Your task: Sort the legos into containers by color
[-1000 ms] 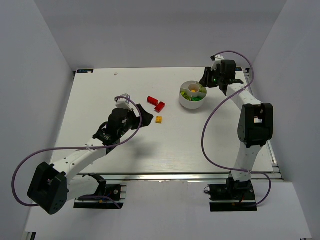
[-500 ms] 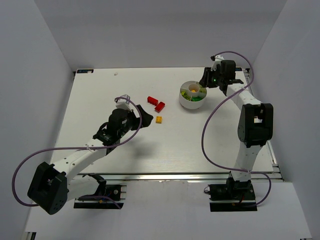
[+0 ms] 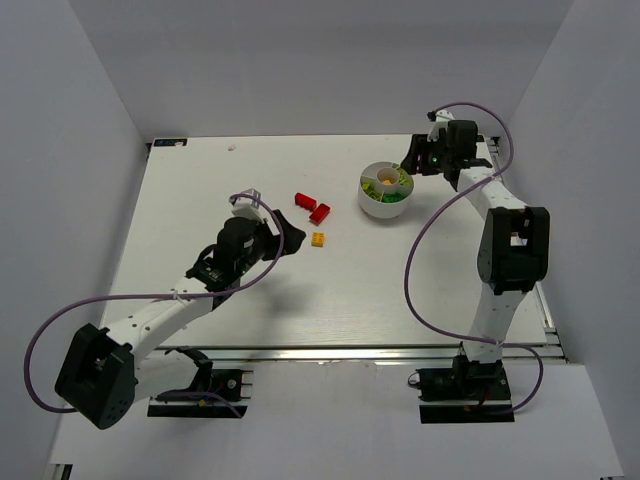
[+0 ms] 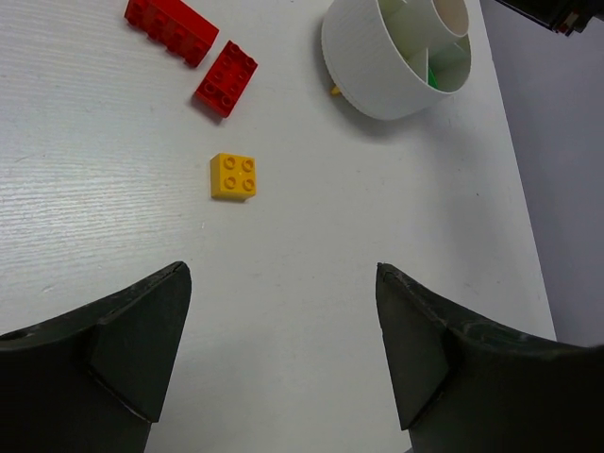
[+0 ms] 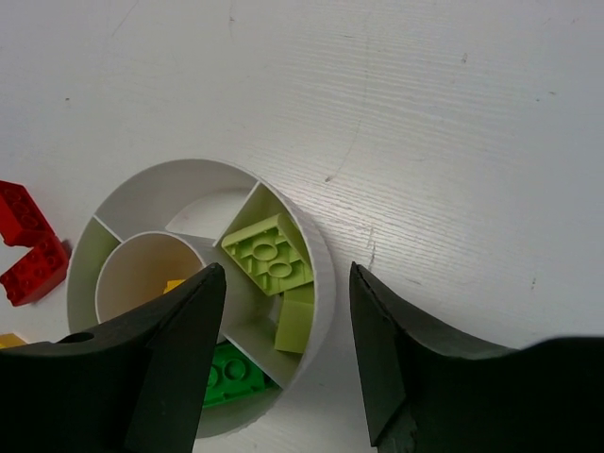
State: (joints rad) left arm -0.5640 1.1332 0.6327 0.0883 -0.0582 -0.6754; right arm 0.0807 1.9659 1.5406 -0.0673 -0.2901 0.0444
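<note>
Right gripper (image 5: 285, 293) hangs wide open, empty, above the white dish (image 5: 326, 274) at lower left, green bricks (image 5: 267, 255) in its wedges, perhaps an orange piece (image 5: 175, 283) in the centre. Left gripper (image 4: 281, 293), likewise open and empty, faces an orange brick (image 4: 234, 176) and two red bricks (image 4: 226, 78).

A long red brick (image 4: 172, 28), a short red brick (image 4: 226, 78) and an orange-yellow brick (image 4: 234, 176) on a white table (image 4: 311, 283) streaked with fine grey grain; the ribbed dish (image 4: 377, 75) is white, with several lime-green bricks (image 5: 267, 253), a darker green brick (image 5: 231, 373) and an orange piece (image 5: 174, 284) inside; purple cables (image 3: 407, 275) trail from white-and-black arms (image 3: 490, 300)
</note>
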